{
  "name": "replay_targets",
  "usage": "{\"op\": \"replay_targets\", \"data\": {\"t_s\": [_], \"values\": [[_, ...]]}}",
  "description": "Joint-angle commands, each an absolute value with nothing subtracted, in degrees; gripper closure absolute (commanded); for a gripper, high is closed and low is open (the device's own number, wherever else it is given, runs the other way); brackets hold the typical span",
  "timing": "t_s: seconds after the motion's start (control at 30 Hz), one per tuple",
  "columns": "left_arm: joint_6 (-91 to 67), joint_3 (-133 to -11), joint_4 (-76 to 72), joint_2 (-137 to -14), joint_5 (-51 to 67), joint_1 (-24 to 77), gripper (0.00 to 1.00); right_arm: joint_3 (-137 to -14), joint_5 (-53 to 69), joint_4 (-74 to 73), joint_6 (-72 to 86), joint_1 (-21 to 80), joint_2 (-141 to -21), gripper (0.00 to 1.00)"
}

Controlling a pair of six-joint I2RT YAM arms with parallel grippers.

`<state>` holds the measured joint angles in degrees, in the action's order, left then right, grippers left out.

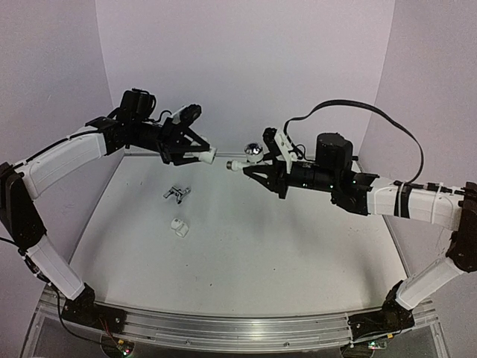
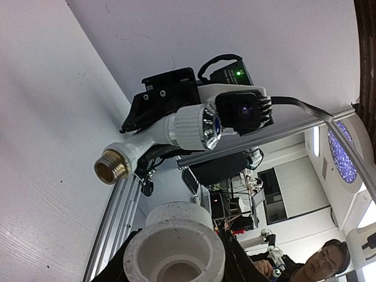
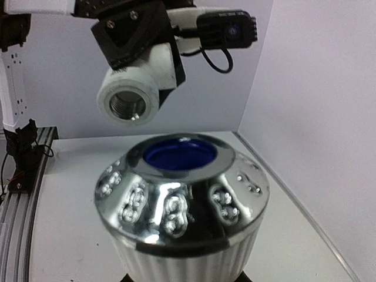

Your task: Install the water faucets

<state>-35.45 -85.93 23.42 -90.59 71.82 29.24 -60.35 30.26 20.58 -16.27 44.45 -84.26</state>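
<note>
While a metal pronged piece [image 1: 177, 192] and a white collar [image 1: 179, 227] are left on the table [image 1: 268, 246], a white fitting [image 1: 209, 156] is pinched in the left gripper [image 1: 197, 154]. Just apart from it, a chrome-capped faucet [image 1: 252, 152] is clamped by the right gripper [image 1: 258, 165].

A white table [image 1: 246, 246] was enclosed by pale lilac walls [image 1: 246, 60]; an aluminium rail [image 1: 238, 324] was fixed along its near edge.

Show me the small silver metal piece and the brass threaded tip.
small silver metal piece [image 1: 177, 193], top external view, its middle.
brass threaded tip [image 2: 111, 166], left wrist view, its threaded side.
</note>
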Motion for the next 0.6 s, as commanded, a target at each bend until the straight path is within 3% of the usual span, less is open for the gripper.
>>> {"op": "replay_targets", "data": {"t_s": [0.0,0.57], "values": [[-38.32,-89.87,16.58,-88.96,76.93,28.21,1.00,-65.05,36.07,32.76,-17.59,44.82,-84.94,1.00],[-47.92,-88.75,4.65,-89.03,77.65,27.95,1.00,-68.66,40.15,37.06,-17.54,45.67,-87.27,1.00]]}}
